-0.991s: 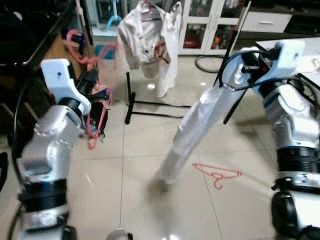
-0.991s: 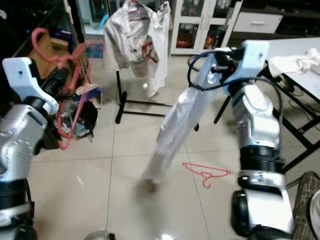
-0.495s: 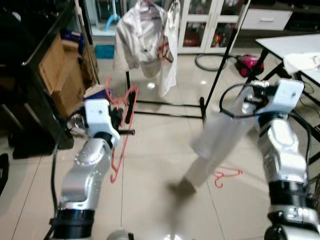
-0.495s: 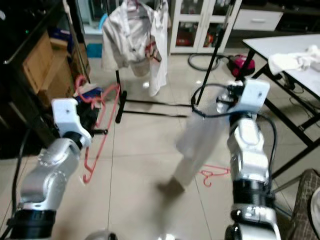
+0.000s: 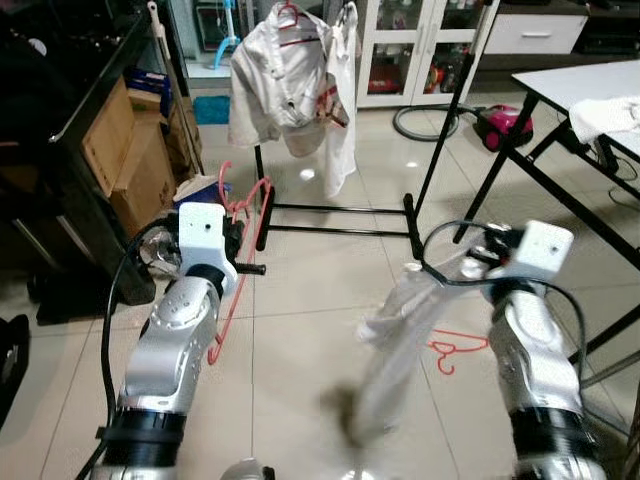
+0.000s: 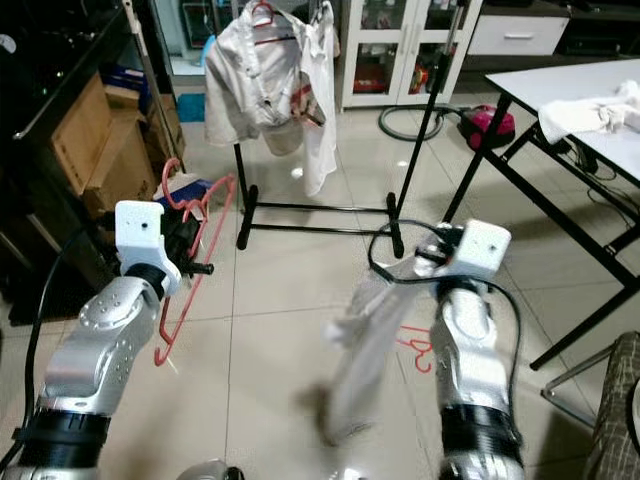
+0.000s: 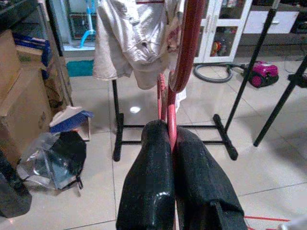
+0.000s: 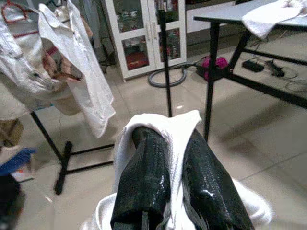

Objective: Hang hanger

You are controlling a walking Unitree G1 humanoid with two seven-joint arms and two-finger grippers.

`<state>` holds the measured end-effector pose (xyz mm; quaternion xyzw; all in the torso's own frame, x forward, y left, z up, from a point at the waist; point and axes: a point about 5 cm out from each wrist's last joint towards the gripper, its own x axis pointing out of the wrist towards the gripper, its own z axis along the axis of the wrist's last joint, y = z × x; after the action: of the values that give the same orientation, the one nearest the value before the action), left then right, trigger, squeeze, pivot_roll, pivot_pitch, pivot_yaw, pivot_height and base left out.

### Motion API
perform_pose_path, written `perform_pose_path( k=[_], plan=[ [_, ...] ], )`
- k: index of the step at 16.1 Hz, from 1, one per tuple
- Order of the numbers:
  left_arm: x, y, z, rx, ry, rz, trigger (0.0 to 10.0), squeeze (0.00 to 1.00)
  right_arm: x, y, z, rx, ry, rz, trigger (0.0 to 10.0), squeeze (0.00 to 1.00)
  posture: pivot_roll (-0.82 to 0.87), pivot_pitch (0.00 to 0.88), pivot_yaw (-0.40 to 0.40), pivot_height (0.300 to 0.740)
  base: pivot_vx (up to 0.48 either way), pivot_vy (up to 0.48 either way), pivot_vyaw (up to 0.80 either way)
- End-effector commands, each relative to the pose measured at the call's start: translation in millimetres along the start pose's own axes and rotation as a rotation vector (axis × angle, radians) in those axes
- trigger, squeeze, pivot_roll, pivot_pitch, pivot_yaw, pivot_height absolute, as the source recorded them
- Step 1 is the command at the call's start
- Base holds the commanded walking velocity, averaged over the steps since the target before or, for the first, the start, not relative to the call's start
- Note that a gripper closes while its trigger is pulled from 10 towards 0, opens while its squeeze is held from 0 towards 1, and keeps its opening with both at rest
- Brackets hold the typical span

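My left gripper (image 7: 171,132) is shut on the thin bar of a red hanger (image 7: 184,48), holding it upright at my left; it also shows in the head view as the red hanger (image 5: 238,275). My right gripper (image 8: 170,134) is shut on a white garment (image 8: 158,122), which hangs blurred from it toward the floor as the white garment (image 5: 400,330). Ahead stands a black clothes rack (image 5: 330,208) carrying a white jacket (image 5: 285,85) on another red hanger. A third red hanger (image 5: 455,350) lies on the tiles by my right arm.
Cardboard boxes (image 5: 120,150) and a dark shelf line the left side. A black bag (image 7: 53,160) lies near the rack's foot. A table (image 5: 590,85) with a white cloth (image 5: 610,115) stands at the right. A pink vacuum (image 5: 505,128) and glass cabinets (image 5: 410,50) are behind.
The camera has barely shifted. My left arm has swung inward with the red hanger. My right arm has come down, and the white garment hangs lower and swings.
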<state>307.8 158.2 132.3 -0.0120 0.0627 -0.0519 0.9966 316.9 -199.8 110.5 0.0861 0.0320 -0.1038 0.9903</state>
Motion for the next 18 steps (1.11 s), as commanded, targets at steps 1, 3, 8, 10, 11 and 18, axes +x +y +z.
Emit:
perform_pose_path(
  k=[1,3,8,10,11,18],
  plan=[
    [1.5,-0.1,1.0,-0.003,0.006,-0.034,10.0,0.00,8.3,14.9,20.4,0.022,-0.055,0.046,10.0,0.00,0.00,0.000,0.028,0.740,0.000,0.000,0.00],
    [6.5,12.2,2.1,0.024,0.020,0.014,10.0,0.00,16.6,26.3,33.7,-0.057,-0.105,0.083,10.0,0.00,0.02,0.000,0.009,0.740,0.000,0.000,0.00],
    [32.9,31.9,25.8,-0.569,-0.035,0.361,10.0,0.00,16.1,42.7,28.3,-0.128,-0.117,0.064,10.0,0.00,0.05,0.000,-0.035,0.740,0.000,0.000,0.00],
    [39.4,14.7,32.9,-0.764,-0.031,0.318,10.0,0.00,15.3,53.0,27.7,-0.198,-0.169,0.087,10.0,0.00,0.06,0.000,-0.042,0.740,0.000,0.000,0.00],
    [40.1,9.2,36.2,-0.802,-0.032,0.296,10.0,0.00,15.3,54.0,27.1,-0.220,-0.188,0.085,10.0,0.00,0.06,0.000,-0.042,0.740,0.000,0.000,0.00],
    [37.4,3.7,45.2,-0.552,0.091,0.050,10.0,0.00,21.0,76.2,22.4,-0.162,-0.173,0.253,10.0,0.00,0.08,0.000,-0.026,0.740,0.000,0.000,0.00]
  ],
)
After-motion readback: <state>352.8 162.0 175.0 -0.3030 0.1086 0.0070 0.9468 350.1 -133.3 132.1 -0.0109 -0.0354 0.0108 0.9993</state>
